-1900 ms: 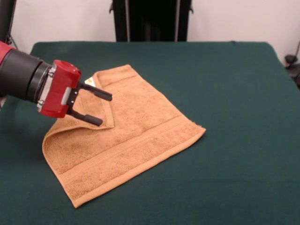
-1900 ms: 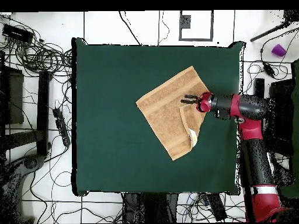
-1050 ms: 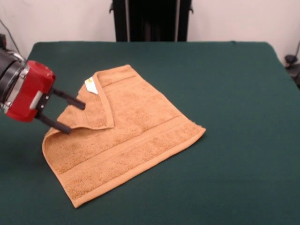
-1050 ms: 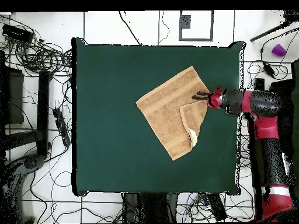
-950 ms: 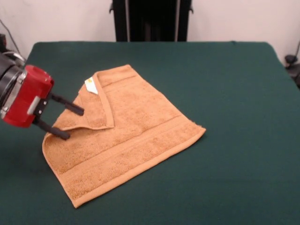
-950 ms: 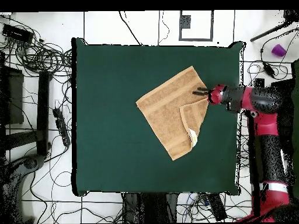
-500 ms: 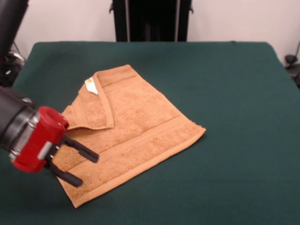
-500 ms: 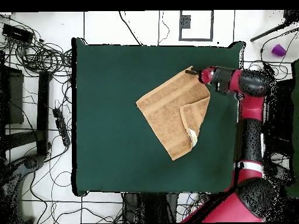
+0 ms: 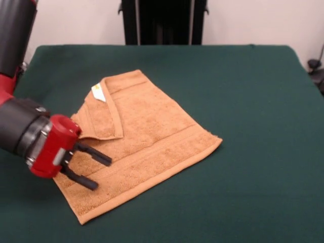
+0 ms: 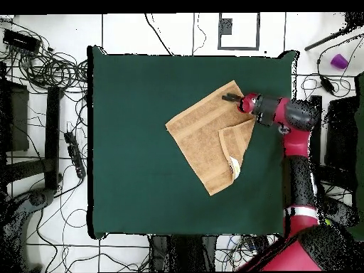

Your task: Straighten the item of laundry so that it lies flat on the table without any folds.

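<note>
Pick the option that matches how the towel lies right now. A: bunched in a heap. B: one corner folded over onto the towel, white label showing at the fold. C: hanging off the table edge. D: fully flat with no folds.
B: in the front view the towel has a triangular flap lying on top of it, with the white label by the fold; the rest is spread flat on the table.

Arm (image 9: 20, 132) enters front view from left edge, black forearm, red wrist housing. Gripper (image 9: 101, 172) held near horizontal, low, 2 black fingers (image 9: 94, 154) apart w/ clear gap. Overhead: gripper (image 10: 229, 96), arm bent back toward base.
</note>
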{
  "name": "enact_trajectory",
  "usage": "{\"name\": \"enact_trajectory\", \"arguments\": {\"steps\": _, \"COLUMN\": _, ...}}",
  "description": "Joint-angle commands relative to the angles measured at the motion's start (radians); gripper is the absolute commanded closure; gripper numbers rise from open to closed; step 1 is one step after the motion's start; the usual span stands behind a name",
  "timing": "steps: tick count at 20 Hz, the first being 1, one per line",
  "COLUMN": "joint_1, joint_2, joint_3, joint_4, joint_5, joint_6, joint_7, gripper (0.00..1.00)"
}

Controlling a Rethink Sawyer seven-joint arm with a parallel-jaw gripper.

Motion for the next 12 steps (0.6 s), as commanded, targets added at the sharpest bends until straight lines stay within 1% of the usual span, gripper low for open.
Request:
{"name": "enact_trajectory", "arguments": {"steps": 1, "joint_1": -0.093, "joint_2": -0.086, "joint_3": -0.029, "joint_4": 0.234, "joint_5": 0.013, "joint_6": -0.087, "joint_7": 0.022, "gripper": 0.00}}
{"name": "enact_trajectory", "arguments": {"steps": 4, "joint_1": -0.144, "joint_2": -0.093, "joint_3": -0.028, "joint_4": 0.280, "joint_5": 0.005, "joint_6": -0.068, "joint_7": -0.004, "gripper": 0.00}}
{"name": "enact_trajectory", "arguments": {"steps": 10, "joint_1": -0.216, "joint_2": -0.062, "joint_3": -0.029, "joint_4": 0.349, "joint_5": -0.012, "joint_6": -0.082, "joint_7": -0.043, "gripper": 0.00}}
{"name": "enact_trajectory", "arguments": {"steps": 12, "joint_1": -0.228, "joint_2": -0.050, "joint_3": -0.027, "joint_4": 0.364, "joint_5": -0.014, "joint_6": -0.084, "joint_7": -0.052, "gripper": 0.00}}
